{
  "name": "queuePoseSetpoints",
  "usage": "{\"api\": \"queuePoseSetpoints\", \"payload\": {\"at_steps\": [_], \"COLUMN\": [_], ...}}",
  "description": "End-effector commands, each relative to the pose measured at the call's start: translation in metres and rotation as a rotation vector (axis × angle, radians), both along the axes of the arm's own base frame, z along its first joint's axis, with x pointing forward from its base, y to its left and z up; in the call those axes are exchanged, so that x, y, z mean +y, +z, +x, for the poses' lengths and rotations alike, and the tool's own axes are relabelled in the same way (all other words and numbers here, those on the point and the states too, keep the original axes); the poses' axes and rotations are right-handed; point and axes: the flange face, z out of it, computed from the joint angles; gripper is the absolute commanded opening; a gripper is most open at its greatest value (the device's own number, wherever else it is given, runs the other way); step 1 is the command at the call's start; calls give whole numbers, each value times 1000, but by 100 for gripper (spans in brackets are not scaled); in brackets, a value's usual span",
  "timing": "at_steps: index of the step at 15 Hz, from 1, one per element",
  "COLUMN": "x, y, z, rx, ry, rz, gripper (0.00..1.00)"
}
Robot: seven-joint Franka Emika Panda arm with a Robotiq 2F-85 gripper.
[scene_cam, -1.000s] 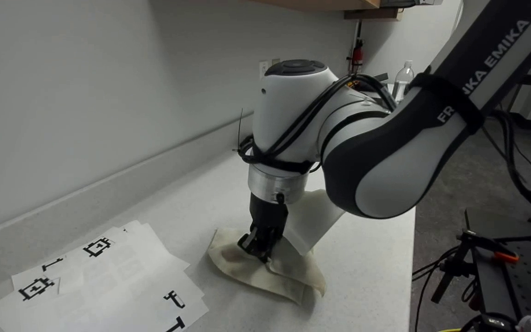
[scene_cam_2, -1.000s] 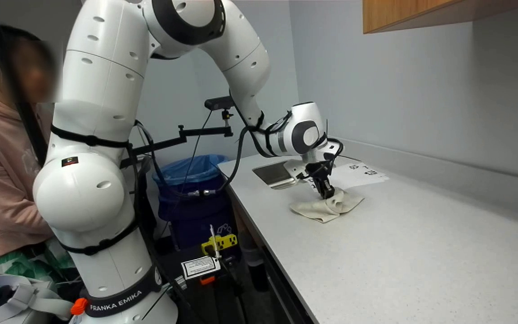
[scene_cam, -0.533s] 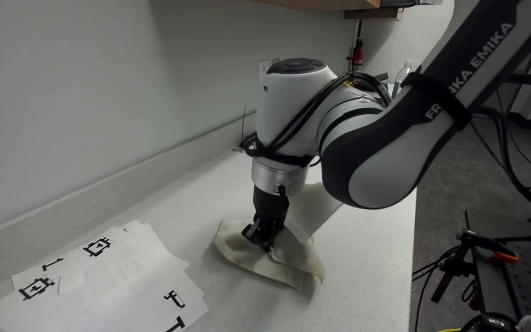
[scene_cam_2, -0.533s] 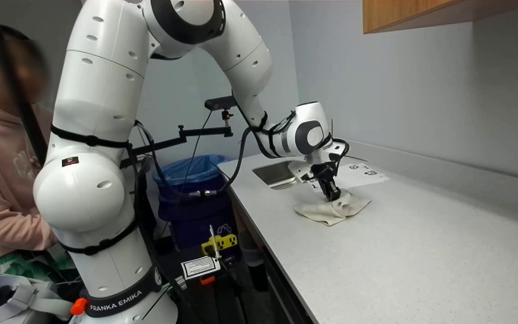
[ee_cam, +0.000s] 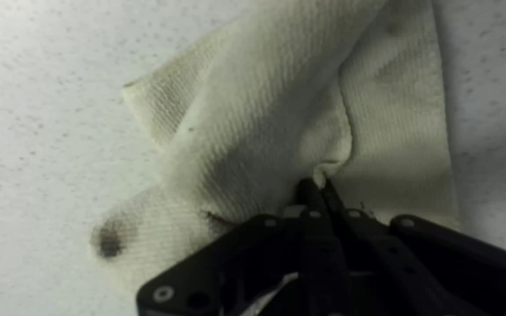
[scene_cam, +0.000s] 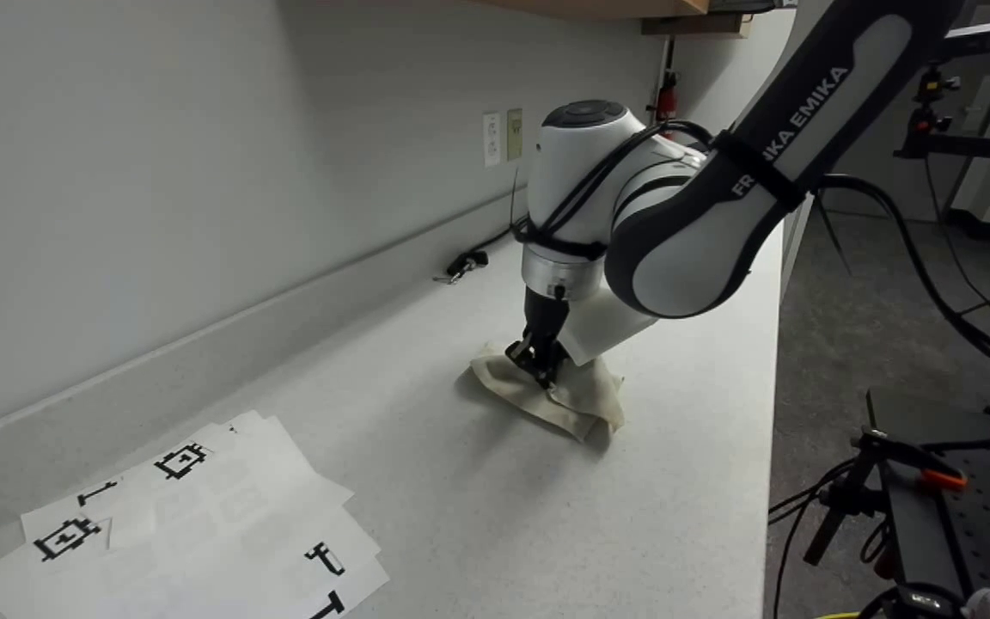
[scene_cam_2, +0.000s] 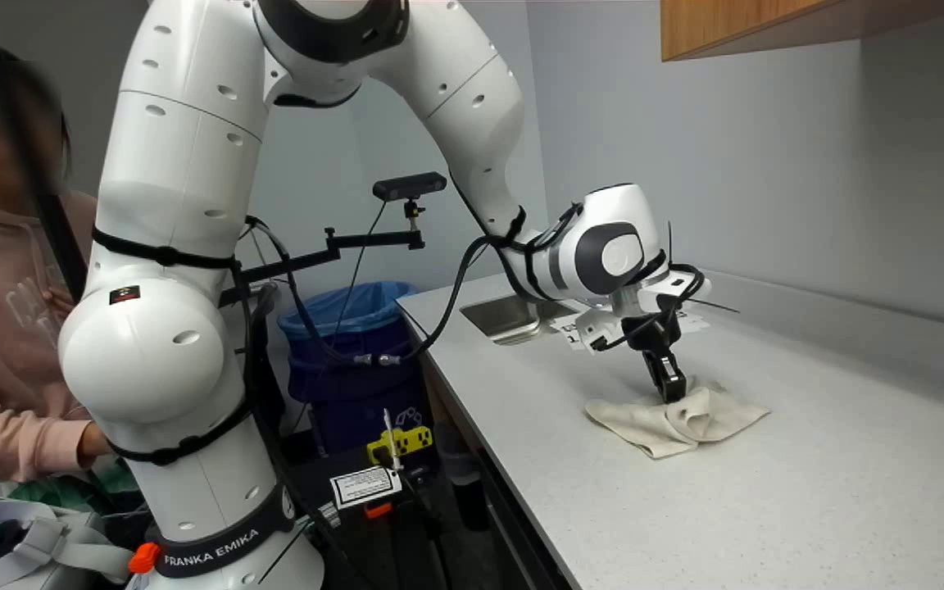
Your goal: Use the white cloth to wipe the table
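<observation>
The white cloth (scene_cam: 585, 397) is a stained, wrinkled cream rag lying on the white table (scene_cam: 461, 533). In an exterior view it spreads around the fingertips (scene_cam_2: 718, 414) on the countertop (scene_cam_2: 734, 508). My gripper (scene_cam: 546, 378) points down over the cloth and presses close to the table; it also shows in an exterior view (scene_cam_2: 670, 395). In the wrist view, the fingertips (ee_cam: 321, 186) are shut on a small pinched fold of the cloth (ee_cam: 253, 114). A dark stain shows on the cloth's left part. Part of the cloth is hidden under the gripper.
White paper sheets with black markers (scene_cam: 229, 533) lie on the table. A metal sink (scene_cam_2: 513, 319) is set in the counter. A dark cable end (scene_cam: 467, 262) lies by the wall. A wooden cabinet (scene_cam_2: 767, 29) hangs overhead. A person (scene_cam_2: 13, 360) stands behind the arm.
My gripper has dragged the cloth along the table, away from the marked paper sheets. In an exterior view this is to the right and nearer the camera. The grip on the cloth looks unchanged.
</observation>
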Motion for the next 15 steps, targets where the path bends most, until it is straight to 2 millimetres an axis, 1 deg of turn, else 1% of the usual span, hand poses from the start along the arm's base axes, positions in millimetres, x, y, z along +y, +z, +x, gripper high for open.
{"api": "queuePoseSetpoints", "payload": {"at_steps": [1, 4, 5, 7, 10, 12, 15], "x": [-32, -50, -52, -44, -11, 22, 83], "y": [1, -2, -2, -2, -1, 0, 0], "z": [-16, -27, -30, -34, -36, -36, -42], "rx": [-8, 3, 6, 13, 22, 28, 44], "ry": [-84, -145, -157, -158, -105, -45, 70], "rz": [-19, -25, -20, -6, 11, 30, 54], "gripper": [1, 1, 1, 1, 1, 1, 1]}}
